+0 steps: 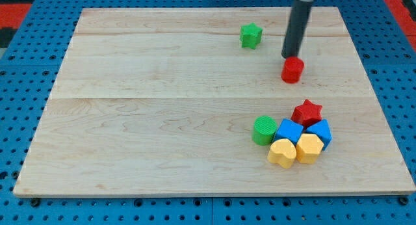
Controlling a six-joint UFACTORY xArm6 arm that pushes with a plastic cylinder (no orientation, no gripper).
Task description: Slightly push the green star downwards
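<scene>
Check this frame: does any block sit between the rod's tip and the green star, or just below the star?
No. My tip touches the red block, right of the green star; bare board lies between them and below the star.

Arm end: one straight dark grey rod, no gripper fitted.

The smooth, round, matte charcoal rod (297, 31) shows a faint lighter sheen along one side. A darker, wider collar caps it at the frame's far edge, with a sliver of pale housing beside it. My tip (288, 57) ends blunt and plain. No cables, screws or markings can be made out.
</scene>
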